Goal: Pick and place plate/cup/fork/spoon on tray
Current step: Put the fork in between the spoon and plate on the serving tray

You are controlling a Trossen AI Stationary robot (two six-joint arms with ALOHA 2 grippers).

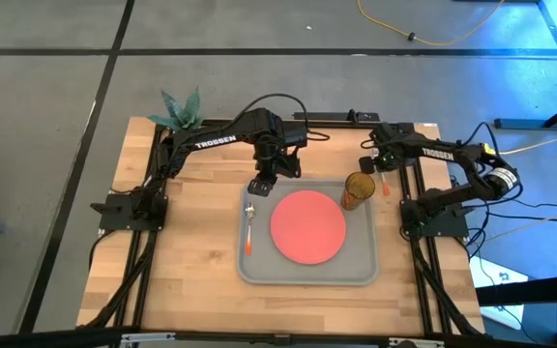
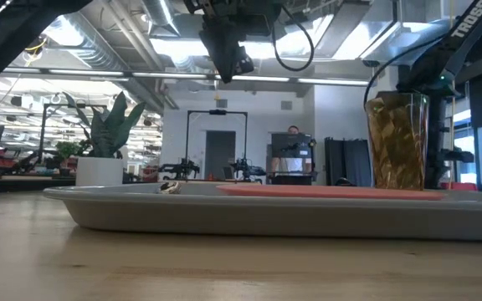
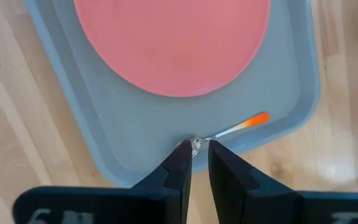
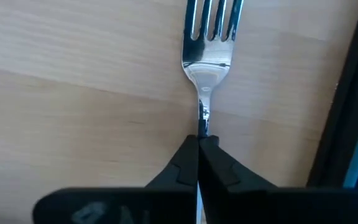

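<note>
The grey tray (image 1: 259,266) lies mid-table. The coral-red plate (image 1: 307,225) lies flat in it. The amber cup (image 1: 358,190) stands upright in the tray's far right corner. The spoon (image 1: 249,224) lies along the tray's left side, bowl toward the far edge. My left gripper (image 1: 259,186) hangs above the spoon's bowl (image 3: 196,145), fingers a little apart and empty. It is well above the tray in the low view (image 2: 233,54). My right gripper (image 1: 379,170) is beyond the tray's far right corner, shut on the fork (image 4: 207,43). My right gripper pinches the fork's thin neck (image 4: 203,118), just behind the tines, between its two fingertips. The fingers point down, across the fork, and the tines (image 4: 211,15) stick out past them over the bare wood. I cannot tell whether the fork is lifted or on the table.
A white pot with a green plant (image 1: 182,108) stands at the table's far left corner. Black frame rails run along the table's left and right sides (image 1: 424,261). Bare wood lies left of the tray and along the near edge.
</note>
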